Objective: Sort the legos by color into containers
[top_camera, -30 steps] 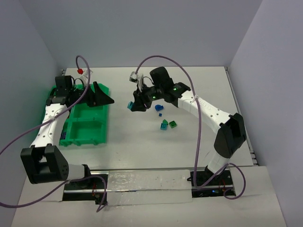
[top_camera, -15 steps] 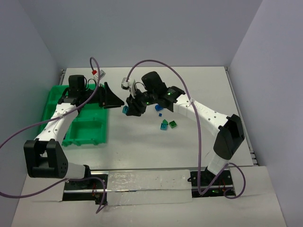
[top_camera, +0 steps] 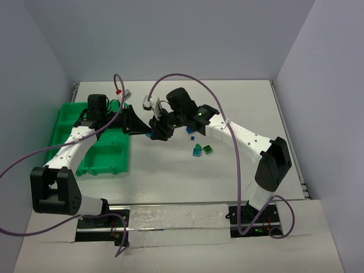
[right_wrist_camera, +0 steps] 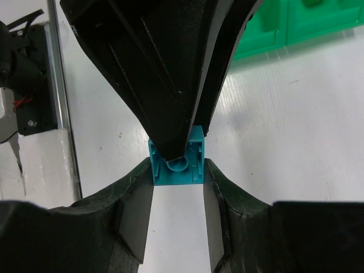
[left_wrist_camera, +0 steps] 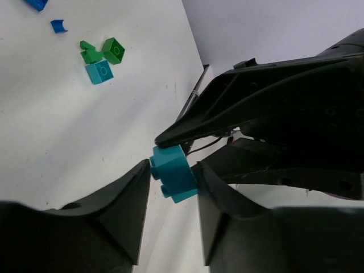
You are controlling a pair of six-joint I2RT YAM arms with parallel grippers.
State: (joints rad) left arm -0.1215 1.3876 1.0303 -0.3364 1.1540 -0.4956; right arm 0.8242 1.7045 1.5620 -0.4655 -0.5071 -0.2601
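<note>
**Brick** (left_wrist_camera: 176,179): teal, studs showing on one face, held in the air between both sets of jaws at once.

**Left gripper** (left_wrist_camera: 173,169): jaws closed onto the brick, one of its fingers (left_wrist_camera: 128,210) against each of two opposite faces.

**Right gripper** (right_wrist_camera: 178,166): jaws likewise closed onto the brick, clamping its other pair of faces. The brick's hollow underside is turned toward the right wrist camera.

The two grippers meet tip to tip with their closing directions crossed. In the right wrist view the left gripper's tips cover the brick's far edge. In the left wrist view a right finger's tip lies over the brick's top.

**Table** (top_camera: 170,176): white, below the jaws, not touching the brick.

**Loose bricks** (top_camera: 197,152): two green, one teal and two small blue. They lie on the table on the right arm's side of the jaws, well apart from them. The teal and green ones are clustered together.

**Tray** (top_camera: 105,162): bright green, on the table behind the left jaws and under the left arm. Its nearest edge is near the meeting point.
</note>
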